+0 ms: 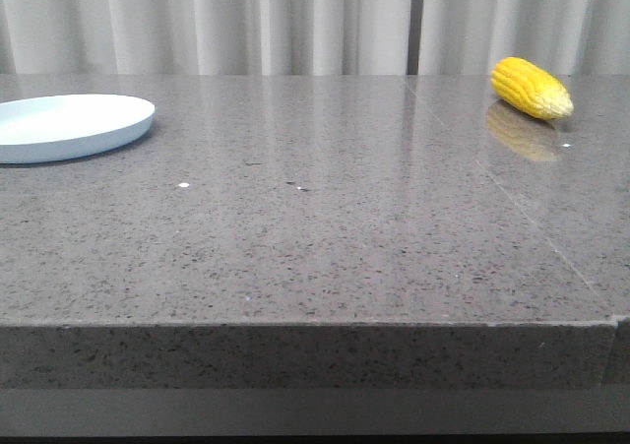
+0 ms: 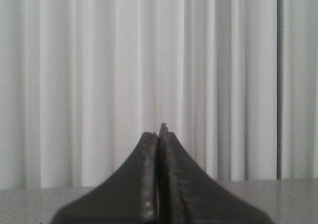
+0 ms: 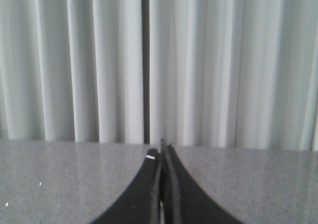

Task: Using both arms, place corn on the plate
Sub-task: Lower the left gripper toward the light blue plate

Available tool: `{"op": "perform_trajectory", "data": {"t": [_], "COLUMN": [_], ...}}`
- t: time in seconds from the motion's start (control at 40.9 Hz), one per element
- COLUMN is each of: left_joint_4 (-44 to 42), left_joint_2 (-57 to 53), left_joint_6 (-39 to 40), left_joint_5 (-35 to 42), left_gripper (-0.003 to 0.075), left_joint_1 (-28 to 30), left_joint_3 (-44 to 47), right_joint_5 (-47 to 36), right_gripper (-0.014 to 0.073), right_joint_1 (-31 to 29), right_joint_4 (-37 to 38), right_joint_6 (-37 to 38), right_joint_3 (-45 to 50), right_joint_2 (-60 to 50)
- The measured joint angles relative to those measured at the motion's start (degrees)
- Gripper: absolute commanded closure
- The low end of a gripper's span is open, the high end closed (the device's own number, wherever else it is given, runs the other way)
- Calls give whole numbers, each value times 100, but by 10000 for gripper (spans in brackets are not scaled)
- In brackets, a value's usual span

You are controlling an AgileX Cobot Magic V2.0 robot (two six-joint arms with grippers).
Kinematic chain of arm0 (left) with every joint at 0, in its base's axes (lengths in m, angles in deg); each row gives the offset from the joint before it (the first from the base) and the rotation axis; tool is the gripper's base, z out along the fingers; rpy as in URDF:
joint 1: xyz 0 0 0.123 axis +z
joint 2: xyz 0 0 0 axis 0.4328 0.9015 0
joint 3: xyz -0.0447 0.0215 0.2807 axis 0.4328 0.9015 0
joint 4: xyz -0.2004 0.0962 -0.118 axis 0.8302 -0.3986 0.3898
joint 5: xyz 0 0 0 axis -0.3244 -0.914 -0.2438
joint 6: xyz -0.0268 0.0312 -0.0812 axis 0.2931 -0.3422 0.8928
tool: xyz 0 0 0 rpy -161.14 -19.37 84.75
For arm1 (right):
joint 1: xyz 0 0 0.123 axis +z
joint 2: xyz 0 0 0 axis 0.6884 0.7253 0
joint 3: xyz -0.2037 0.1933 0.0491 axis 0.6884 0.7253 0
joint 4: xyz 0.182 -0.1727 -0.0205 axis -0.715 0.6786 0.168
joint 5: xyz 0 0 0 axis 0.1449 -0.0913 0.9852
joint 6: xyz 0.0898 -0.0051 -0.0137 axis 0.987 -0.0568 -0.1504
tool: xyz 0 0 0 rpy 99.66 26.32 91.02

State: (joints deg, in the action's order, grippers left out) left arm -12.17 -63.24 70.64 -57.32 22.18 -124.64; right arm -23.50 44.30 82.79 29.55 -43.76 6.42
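A bright yellow corn (image 1: 532,88) lies on the grey table at the far right, its paler tip pointing right. The pale blue-white plate (image 1: 69,126) sits at the far left, cut by the frame edge, with nothing on it. Neither arm shows in the front view. In the left wrist view my left gripper (image 2: 159,134) is shut, its black fingers pressed together with nothing between them, facing the curtain. In the right wrist view my right gripper (image 3: 163,149) is likewise shut and holds nothing, above the table. Corn and plate are out of both wrist views.
The grey speckled table (image 1: 315,227) has a front edge (image 1: 315,324) close to the camera and a seam (image 1: 512,203) running diagonally on the right. White pleated curtains (image 1: 295,21) hang behind the table.
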Motion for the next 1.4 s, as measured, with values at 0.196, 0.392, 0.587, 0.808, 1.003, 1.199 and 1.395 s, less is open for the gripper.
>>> {"op": "perform_trajectory", "data": {"t": [0.196, 0.392, 0.587, 0.808, 1.003, 1.199, 1.395], "left_joint_4": [0, 0, 0, 0, 0, -171, -221], "left_joint_2": [870, 1487, 1858, 2076, 2140, 2149, 2149], "left_joint_6": [0, 0, 0, 0, 0, 0, 0], "left_joint_5": [-1128, -1614, -1710, -1866, -2036, -2113, -2123], "left_gripper": [741, 741, 741, 740, 591, 224, 188], "left_joint_1": [0, 0, 0, 0, 0, 0, 0], "left_joint_3": [-471, -406, -217, -108, -70, -70, -70], "right_joint_5": [1041, 1788, 1836, 1860, 1860, 1860, 1870], "right_gripper": [680, 680, 680, 626, 245, 26, 32], "right_joint_1": [0, 0, 0, 0, 0, 0, 0], "right_joint_4": [0, 0, 0, 0, 35, 37, 37], "right_joint_6": [0, 0, 0, 0, 0, 0, 0], "right_joint_3": [-399, -399, -399, -399, -399, -399, -399], "right_joint_2": [760, 1400, 1809, 2013, 2036, 2048, 2048]}}
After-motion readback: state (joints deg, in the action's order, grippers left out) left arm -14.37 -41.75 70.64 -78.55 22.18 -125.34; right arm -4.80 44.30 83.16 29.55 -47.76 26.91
